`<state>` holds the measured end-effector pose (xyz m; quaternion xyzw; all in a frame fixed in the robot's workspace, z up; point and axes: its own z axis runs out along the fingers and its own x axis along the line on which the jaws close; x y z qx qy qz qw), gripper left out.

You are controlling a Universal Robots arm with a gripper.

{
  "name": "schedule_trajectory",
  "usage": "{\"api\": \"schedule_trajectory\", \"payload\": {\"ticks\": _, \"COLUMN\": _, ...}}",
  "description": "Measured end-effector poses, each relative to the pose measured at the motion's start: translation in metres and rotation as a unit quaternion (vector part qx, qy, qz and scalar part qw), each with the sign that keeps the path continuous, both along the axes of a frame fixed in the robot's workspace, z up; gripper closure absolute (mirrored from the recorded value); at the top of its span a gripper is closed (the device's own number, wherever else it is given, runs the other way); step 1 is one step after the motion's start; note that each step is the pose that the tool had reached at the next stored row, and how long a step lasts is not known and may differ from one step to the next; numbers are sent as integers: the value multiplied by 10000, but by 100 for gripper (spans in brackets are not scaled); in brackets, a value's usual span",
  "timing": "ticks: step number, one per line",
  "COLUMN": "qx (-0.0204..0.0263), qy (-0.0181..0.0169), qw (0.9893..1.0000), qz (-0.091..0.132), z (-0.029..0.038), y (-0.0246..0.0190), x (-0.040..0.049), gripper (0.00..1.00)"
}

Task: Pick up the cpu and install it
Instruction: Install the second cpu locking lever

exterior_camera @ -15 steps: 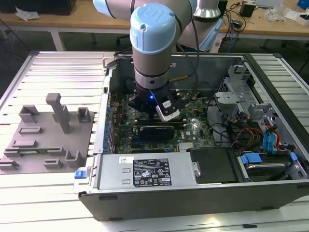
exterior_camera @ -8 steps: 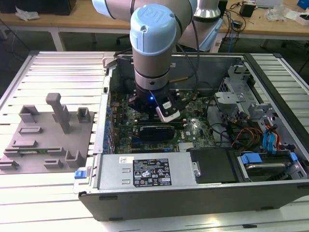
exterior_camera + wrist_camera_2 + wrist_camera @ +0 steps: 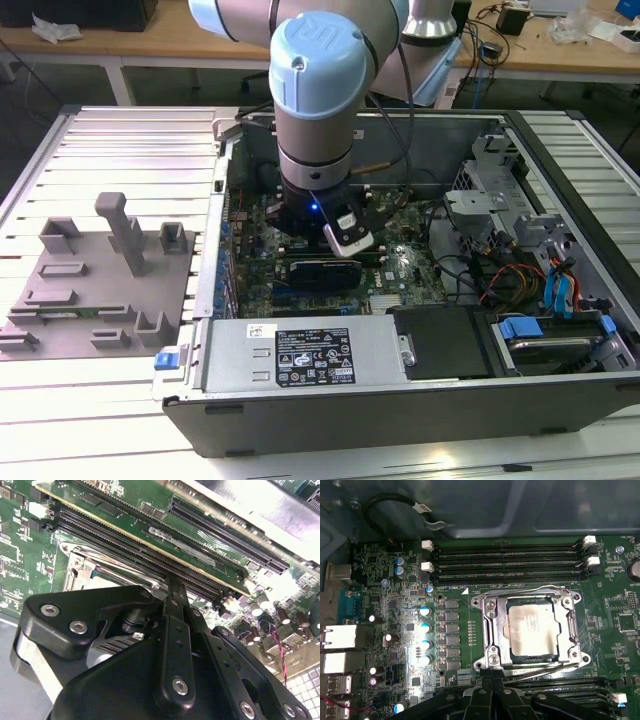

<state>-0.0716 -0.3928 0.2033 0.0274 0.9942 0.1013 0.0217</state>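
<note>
The pale silver, flat square cpu (image 3: 532,630) lies face-up inside the dark metal-framed socket (image 3: 490,625) on the green motherboard (image 3: 395,580), its edges squared to the frame, so it looks already seated rather than carried. Being square, it has no long axis; its sides run parallel to the black memory slots (image 3: 510,560) beside the socket. The black gripper (image 3: 492,700) hangs just above the board near the socket's edge, jaws drawn together on nothing. In the exterior view the arm reaches into the open grey computer case (image 3: 300,420).
</note>
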Motion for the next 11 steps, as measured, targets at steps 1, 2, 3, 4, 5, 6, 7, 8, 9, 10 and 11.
{"api": "schedule_trajectory", "payload": {"ticks": 1, "qx": 0, "qy": 0, "qw": 10000, "qz": 0, "z": 1, "y": -6, "x": 0, "gripper": 89}}
{"api": "schedule_trajectory", "payload": {"ticks": 2, "qx": 0, "qy": 1, "qw": 10000, "qz": 0, "z": 2, "y": -12, "x": 0, "gripper": 89}}
{"api": "schedule_trajectory", "payload": {"ticks": 3, "qx": 0, "qy": 1, "qw": 10000, "qz": 0, "z": 2, "y": -16, "x": 0, "gripper": 89}}
{"api": "schedule_trajectory", "payload": {"ticks": 4, "qx": 0, "qy": 1, "qw": 10000, "qz": 0, "z": 3, "y": -20, "x": 0, "gripper": 89}}
{"api": "schedule_trajectory", "payload": {"ticks": 5, "qx": 2, "qy": 1, "qw": 10000, "qz": 0, "z": 3, "y": -21, "x": 0, "gripper": 89}}
{"api": "schedule_trajectory", "payload": {"ticks": 6, "qx": 32, "qy": 1, "qw": 10000, "qz": 0, "z": 3, "y": -22, "x": 0, "gripper": 89}}
{"api": "schedule_trajectory", "payload": {"ticks": 7, "qx": 73, "qy": 1, "qw": 10000, "qz": 1, "z": 2, "y": -22, "x": 1, "gripper": 89}}
{"api": "schedule_trajectory", "payload": {"ticks": 8, "qx": 98, "qy": 1, "qw": 10000, "qz": 0, "z": 3, "y": -22, "x": 1, "gripper": 89}}
{"api": "schedule_trajectory", "payload": {"ticks": 9, "qx": 124, "qy": 1, "qw": 9999, "qz": 0, "z": 3, "y": -22, "x": 0, "gripper": 89}}
{"api": "schedule_trajectory", "payload": {"ticks": 10, "qx": 144, "qy": 1, "qw": 9999, "qz": 0, "z": 3, "y": -22, "x": 0, "gripper": 89}}
{"api": "schedule_trajectory", "payload": {"ticks": 11, "qx": 175, "qy": 1, "qw": 9998, "qz": 0, "z": 3, "y": -22, "x": 0, "gripper": 89}}
